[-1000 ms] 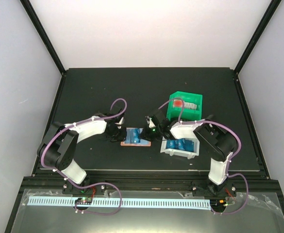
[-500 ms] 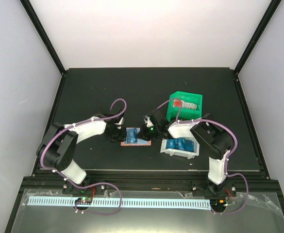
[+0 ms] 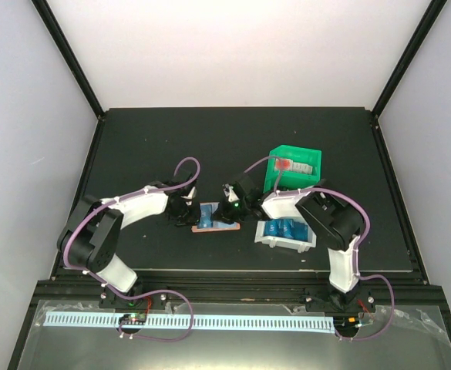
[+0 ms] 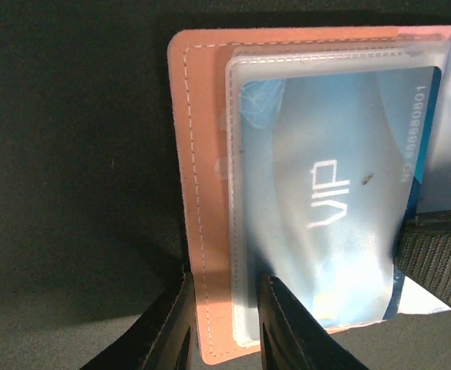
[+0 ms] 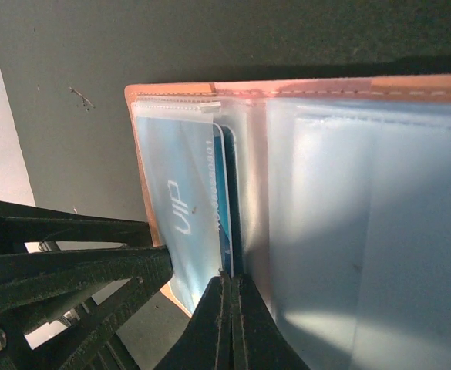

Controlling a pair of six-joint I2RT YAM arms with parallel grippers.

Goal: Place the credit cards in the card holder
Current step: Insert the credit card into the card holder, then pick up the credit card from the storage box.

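Two arms reach inward over the black worktop [image 3: 132,146], the left arm [image 3: 136,202] and the right arm [image 3: 318,212] meeting near its centre. A green bin [image 3: 275,181] stands behind the right arm; its contents are too small to identify. A white bin [image 3: 283,245] sits just beside the right arm, nearer the bases, and holds several blue credit cards [image 3: 283,228]. The card holder [image 3: 213,218] lies open and flat on the worktop between the two claws and left of the white bin, with its salmon-pink cover [image 4: 202,193] down and its clear pockets up. The left claw [image 4: 225,285] is part open astride one edge of the card holder, with the pink border and the pocket edge between its fingers. One blue credit card [image 4: 325,193] marked VIP sits in the outermost pocket, and a narrow numbered strip along one long edge lies outside the pocket. The right claw [image 5: 228,289] has its fingers pressed fully together, with the tip at the edge of that card. Whether it pinches the card cannot be determined.
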